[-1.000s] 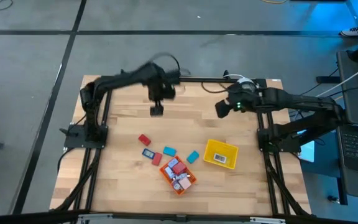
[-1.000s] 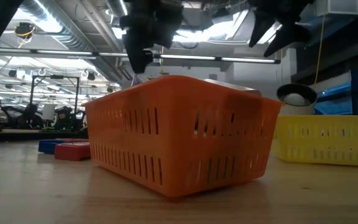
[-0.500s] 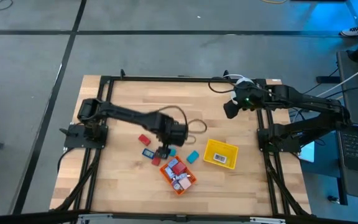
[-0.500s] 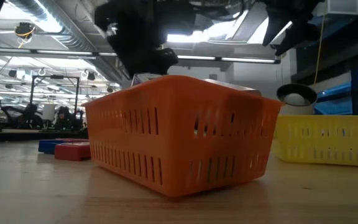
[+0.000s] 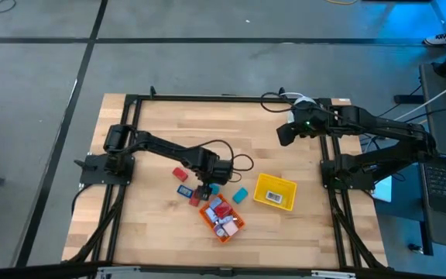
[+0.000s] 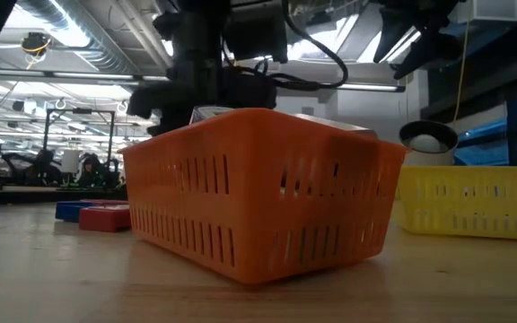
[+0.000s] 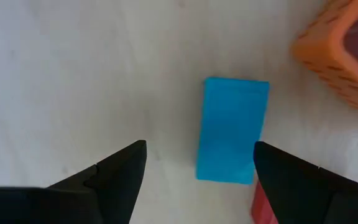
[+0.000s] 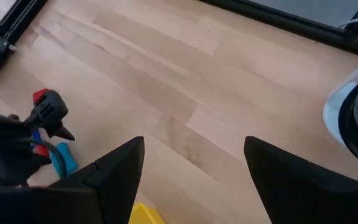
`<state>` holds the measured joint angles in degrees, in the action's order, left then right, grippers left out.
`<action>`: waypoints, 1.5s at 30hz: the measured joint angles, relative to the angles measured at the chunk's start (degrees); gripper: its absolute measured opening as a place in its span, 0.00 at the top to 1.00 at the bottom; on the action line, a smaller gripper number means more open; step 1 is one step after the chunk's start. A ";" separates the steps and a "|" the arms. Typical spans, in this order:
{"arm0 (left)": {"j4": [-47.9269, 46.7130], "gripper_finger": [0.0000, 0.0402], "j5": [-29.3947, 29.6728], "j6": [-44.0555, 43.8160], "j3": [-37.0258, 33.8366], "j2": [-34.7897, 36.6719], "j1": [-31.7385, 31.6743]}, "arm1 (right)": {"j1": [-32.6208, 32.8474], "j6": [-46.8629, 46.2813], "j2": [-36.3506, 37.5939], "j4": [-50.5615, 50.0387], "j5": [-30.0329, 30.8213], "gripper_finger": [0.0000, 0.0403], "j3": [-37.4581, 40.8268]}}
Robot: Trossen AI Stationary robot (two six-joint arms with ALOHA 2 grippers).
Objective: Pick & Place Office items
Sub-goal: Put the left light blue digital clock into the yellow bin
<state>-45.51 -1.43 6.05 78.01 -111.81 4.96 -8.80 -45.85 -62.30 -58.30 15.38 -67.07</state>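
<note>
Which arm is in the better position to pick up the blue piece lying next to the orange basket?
The left. The left gripper hangs directly over the blue piece, fingers open on either side of it, beside the orange basket. The right gripper waits far off, near the table's back edge.

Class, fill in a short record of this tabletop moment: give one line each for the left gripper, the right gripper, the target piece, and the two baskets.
left gripper: fingers open, poised over the blue block
right gripper: fingers open, waiting at the table's far right
target piece: blue block, flat on the wood beside the orange basket
orange basket: holds several small pieces
yellow basket: right of the orange one
</note>
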 joint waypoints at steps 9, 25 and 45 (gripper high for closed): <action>2.06 0.27 -1.55 0.02 -2.58 -0.44 1.30 | 0.02 -2.99 0.00 0.00 -0.39 0.30 0.00; 7.04 0.33 1.92 -0.38 -5.20 -2.62 3.18 | 0.04 -3.40 0.00 0.46 0.51 0.30 0.00; 6.12 0.60 1.26 -0.31 -4.28 -3.02 0.33 | 0.04 -3.18 -0.02 0.90 0.65 0.30 0.00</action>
<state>-39.39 -0.17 5.74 73.74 -114.83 5.30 -8.75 -49.04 -62.33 -57.40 16.03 -67.07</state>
